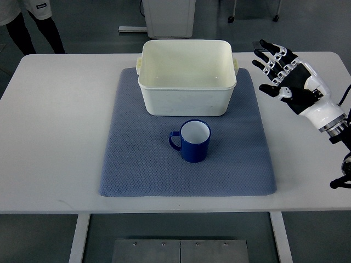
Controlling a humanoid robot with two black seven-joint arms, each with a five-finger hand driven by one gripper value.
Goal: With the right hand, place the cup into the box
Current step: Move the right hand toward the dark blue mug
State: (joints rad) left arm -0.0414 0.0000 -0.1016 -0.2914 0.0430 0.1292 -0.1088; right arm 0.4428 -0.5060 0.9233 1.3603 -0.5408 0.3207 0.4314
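Cup [193, 141] stands before box [186, 76]; right hand [285, 79] hovers apart.

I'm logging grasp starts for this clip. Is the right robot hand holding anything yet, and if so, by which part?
Nothing is held. The right robot hand is open above the table, apart from the blue cup.

No text, label, brand or number can be read anywhere: the only print in view is a small dark patch on the white garment of the person [38, 7] beyond the tabletop's [55, 137] far left corner, too blurred to make out.
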